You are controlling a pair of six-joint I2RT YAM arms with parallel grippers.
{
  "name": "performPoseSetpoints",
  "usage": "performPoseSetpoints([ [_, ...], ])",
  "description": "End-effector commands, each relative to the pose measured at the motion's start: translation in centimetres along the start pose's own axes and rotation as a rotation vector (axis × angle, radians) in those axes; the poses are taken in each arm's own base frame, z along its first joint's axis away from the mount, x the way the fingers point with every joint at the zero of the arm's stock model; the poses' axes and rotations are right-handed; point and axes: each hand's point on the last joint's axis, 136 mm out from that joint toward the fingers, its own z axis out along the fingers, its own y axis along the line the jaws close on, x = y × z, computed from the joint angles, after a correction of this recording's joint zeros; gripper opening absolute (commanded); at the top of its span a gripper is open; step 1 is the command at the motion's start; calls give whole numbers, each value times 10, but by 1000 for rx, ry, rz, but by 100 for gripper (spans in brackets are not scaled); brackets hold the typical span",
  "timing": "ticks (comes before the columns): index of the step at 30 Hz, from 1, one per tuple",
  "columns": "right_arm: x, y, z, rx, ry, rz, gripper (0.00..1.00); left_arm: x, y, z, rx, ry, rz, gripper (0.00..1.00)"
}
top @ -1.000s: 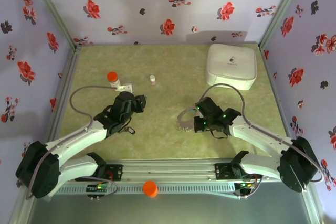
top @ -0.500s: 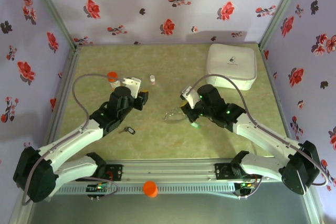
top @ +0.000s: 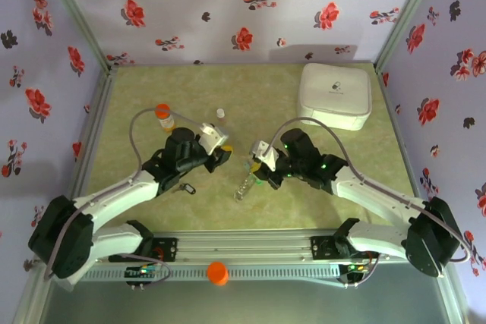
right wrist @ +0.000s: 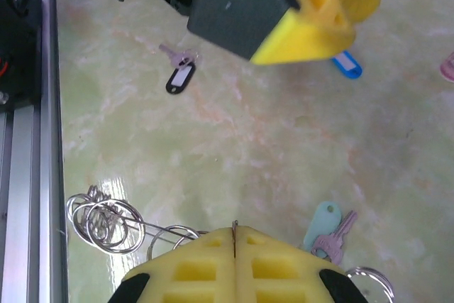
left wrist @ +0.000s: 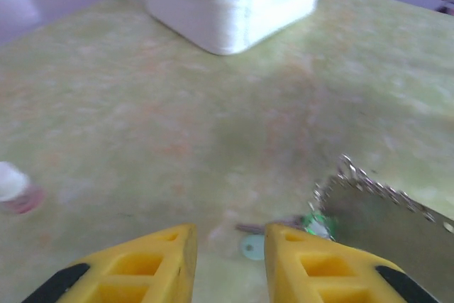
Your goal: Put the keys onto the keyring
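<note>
Grey thin wire keyring [right wrist: 106,219] pinched in clenched right end effector [right wrist: 235,235], coils trailing over pale-green marbled worktop [top: 266,96], green-headed small metal key [right wrist: 323,226] flat just beside it, black-headed key [right wrist: 179,76] & blue-headed key [right wrist: 347,67] nr left end effector [left wrist: 228,238], released, yellow fingers [left wrist: 163,260] apart.

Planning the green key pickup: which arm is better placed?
Left. The left gripper is open with the green key just ahead of it; the right gripper is shut on the keyring.
</note>
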Motion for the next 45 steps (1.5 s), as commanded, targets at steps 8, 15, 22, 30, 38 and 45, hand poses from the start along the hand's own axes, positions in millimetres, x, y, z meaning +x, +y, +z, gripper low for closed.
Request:
performPoseSetpoints([
  [8, 2, 18, 8, -44, -37, -116, 0, 18, -70, -1, 392, -112, 188, 26],
  [15, 3, 33, 5, -71, -48, -149, 0, 30, -92, -1, 489, -135, 246, 28],
  [22, 0, 32, -1, -13, -49, -209, 0, 31, -104, -7, 549, -160, 265, 28],
  [30, 1, 31, 2, 13, -34, -249, 0, 33, -114, -9, 578, -161, 299, 29],
  [38, 2, 37, 6, -8, -33, -259, 0, 26, -116, -11, 578, -187, 316, 26],
  [45, 3, 41, 10, -27, -29, -253, 0, 21, -116, -12, 573, -207, 327, 20],
])
